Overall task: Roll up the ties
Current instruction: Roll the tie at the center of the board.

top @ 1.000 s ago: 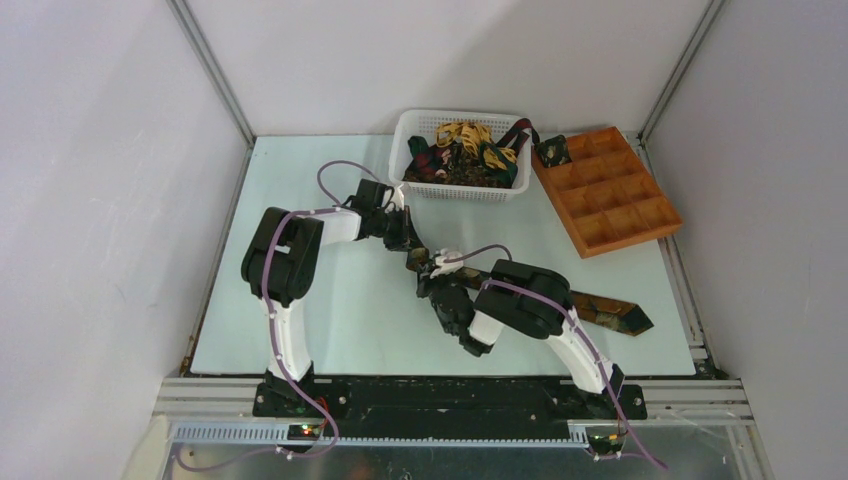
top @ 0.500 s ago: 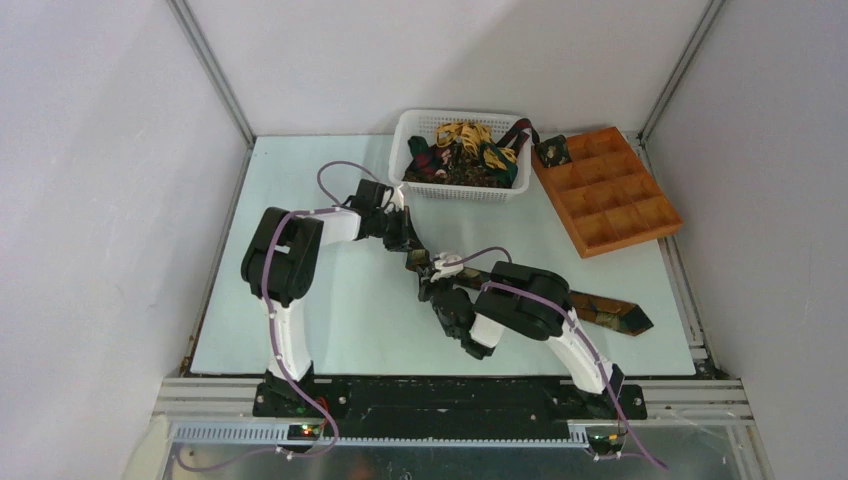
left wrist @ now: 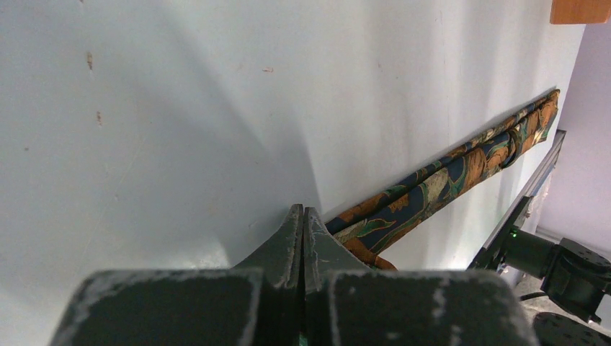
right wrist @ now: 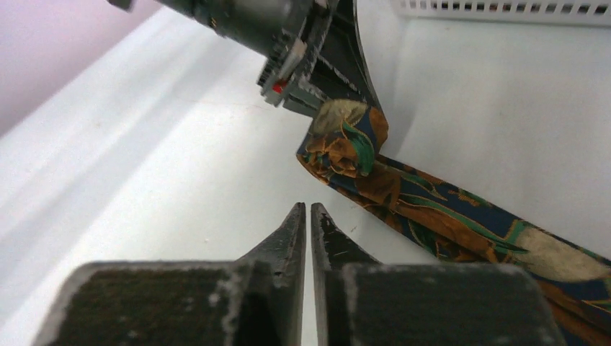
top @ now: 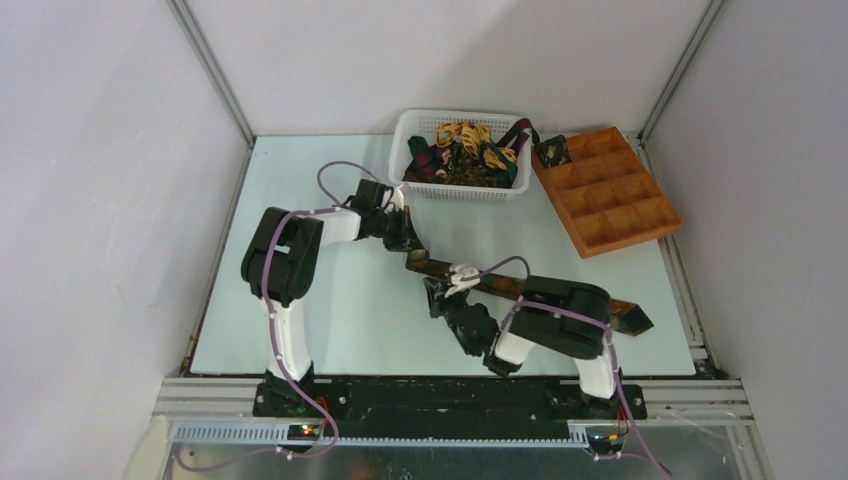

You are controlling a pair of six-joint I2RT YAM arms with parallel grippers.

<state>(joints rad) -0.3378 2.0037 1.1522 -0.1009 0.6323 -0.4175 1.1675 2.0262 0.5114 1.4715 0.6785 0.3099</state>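
Left jaws clamp the tie (right wrist: pixel 432 209) at its curled end; right jaws, closed empty, sit beside it.

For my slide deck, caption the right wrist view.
Right gripper, jaws shut and empty, faces the patterned tie whose folded end meets the left gripper.

right arm (top: pixel 560 318): its elbow has swung to the right and sunk lower toward the near edge; before, it was bent higher over the middle of the tie.
right gripper (right wrist: pixel 308 210): it has drawn back toward the near side, away from the tie's folded end, and now sits just short of it.
tie (right wrist: pixel 432 213): a longer bare stretch now shows behind the folded end; the arm now covers more of the wide end, leaving only its tip.
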